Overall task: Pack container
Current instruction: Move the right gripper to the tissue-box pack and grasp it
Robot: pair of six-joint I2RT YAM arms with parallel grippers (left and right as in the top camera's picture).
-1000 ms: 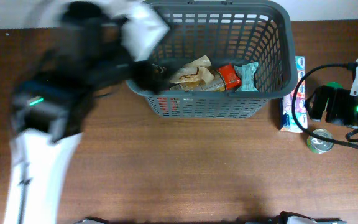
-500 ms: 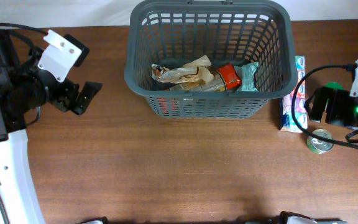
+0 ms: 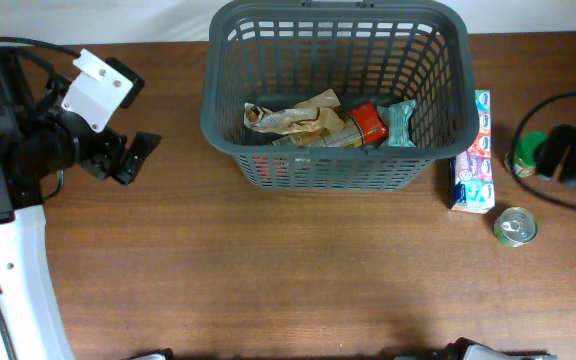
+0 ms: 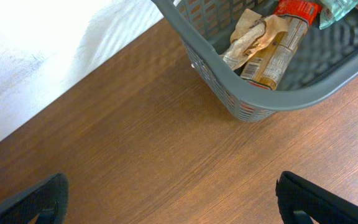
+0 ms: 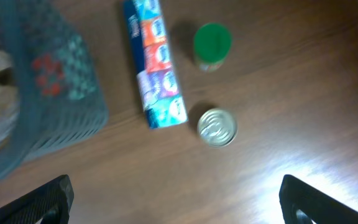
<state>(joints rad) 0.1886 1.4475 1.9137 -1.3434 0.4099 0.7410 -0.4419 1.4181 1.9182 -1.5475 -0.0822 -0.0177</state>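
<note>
The dark grey slotted basket [image 3: 338,172] stands at the table's far middle. It holds a crumpled brown bag [image 3: 298,115], a red-topped packet [image 3: 368,122] and a teal packet [image 3: 400,122]. My left gripper [image 3: 133,157] is open and empty over bare wood, left of the basket. The left wrist view shows its fingers [image 4: 173,205] wide apart and the basket's corner [image 4: 272,93] ahead. My right gripper [image 3: 568,158] is open and empty at the far right edge. Its wrist view shows its fingers [image 5: 179,202] wide apart above the wood, with the basket [image 5: 55,106] at the left.
Right of the basket lie a long colourful box [image 3: 473,150], a small tin can [image 3: 515,227] and a green-lidded jar [image 3: 530,152]. All three show in the right wrist view: the box [image 5: 156,62], the can [image 5: 217,126] and the jar [image 5: 212,45]. A white wall runs behind the table.
My left arm swung from over the basket's left side back to the left and now holds still. My right arm has pulled away toward the right edge, uncovering the green-lidded jar.
</note>
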